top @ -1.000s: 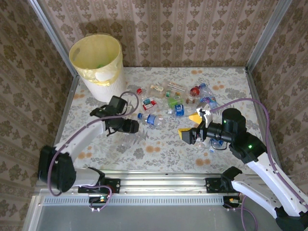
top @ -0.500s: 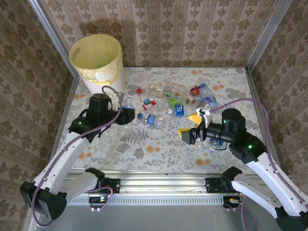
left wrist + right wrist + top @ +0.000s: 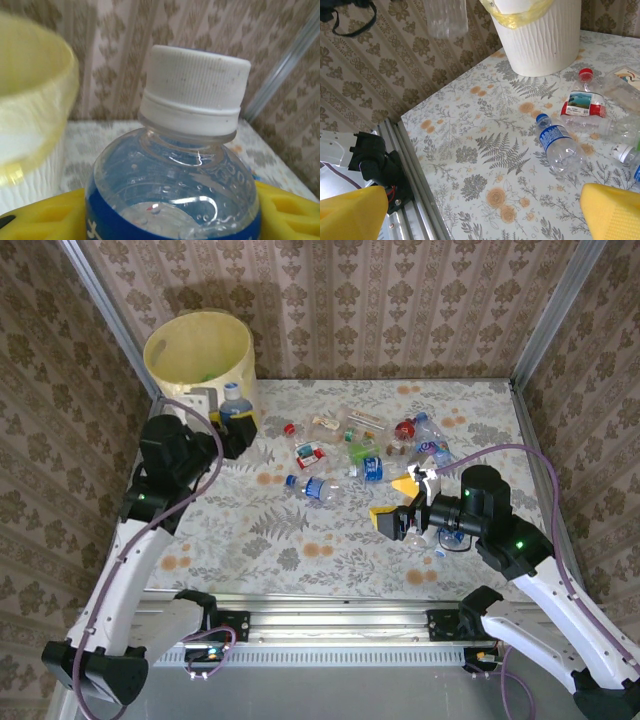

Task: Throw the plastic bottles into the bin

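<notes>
Floral surface, the bin in its far-left corner. The left end effector pinches a blue-labelled bottle by the body, upright, long axis vertical. It sits just outside the bin's near-right rim, with the opening beyond, to the left. Left arm far nearer. The right end effector is spread wide, empty, beside loose plastic bottles.

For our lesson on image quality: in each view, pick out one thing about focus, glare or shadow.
Left wrist view: white bottle cap sharp, glare on the clear bottle shoulder, bin blurred. Top external view: bin throws a shadow on the wallpaper behind. Right wrist view: floral tabletop crisp, yellow jaws soft.
</notes>
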Motion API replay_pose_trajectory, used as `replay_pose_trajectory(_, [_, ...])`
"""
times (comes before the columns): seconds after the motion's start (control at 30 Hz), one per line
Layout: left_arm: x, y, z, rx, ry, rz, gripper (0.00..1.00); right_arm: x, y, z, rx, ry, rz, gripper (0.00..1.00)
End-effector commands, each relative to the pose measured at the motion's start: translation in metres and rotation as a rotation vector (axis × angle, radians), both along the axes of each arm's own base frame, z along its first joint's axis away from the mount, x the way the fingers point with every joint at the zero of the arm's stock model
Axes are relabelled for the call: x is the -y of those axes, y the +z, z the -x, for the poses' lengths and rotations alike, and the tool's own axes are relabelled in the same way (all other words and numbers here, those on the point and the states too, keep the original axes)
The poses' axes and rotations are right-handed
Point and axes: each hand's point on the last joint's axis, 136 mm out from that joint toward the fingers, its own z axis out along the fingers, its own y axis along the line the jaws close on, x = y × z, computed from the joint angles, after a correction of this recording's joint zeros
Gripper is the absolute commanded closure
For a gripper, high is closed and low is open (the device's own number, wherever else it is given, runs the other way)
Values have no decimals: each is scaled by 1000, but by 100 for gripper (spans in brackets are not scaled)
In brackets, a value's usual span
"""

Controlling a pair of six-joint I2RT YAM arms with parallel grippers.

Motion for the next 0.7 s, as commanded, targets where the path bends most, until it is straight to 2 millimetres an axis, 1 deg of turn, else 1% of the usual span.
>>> replay_pose_trajectory(0.0, [-12,84,9,308,25,27,53,0,2,-1,22,-6,-2,0])
replay_pose_trajectory(0.1, [-26,121,11,420,74,32,53,0,1,-2,23,-10,3,0])
replay_pose_trajectory(0.2, [-41,149,11,503,133,26,55,-1,0,-4,24,-11,3,0])
replay_pose_trajectory(0.3, [-54,170,9,578,199,32,56,-2,-1,-5,20,-9,5,0])
replay_pose_trajectory(0.43, [-65,187,1,639,248,44,56,-2,-2,-7,17,-14,14,0])
replay_pose_trajectory(0.53, [-72,191,-9,657,261,72,55,-1,-3,-7,18,-16,19,0])
replay_pose_trajectory(0.67, [-77,192,-21,658,272,88,56,-1,-4,-6,19,-15,22,0])
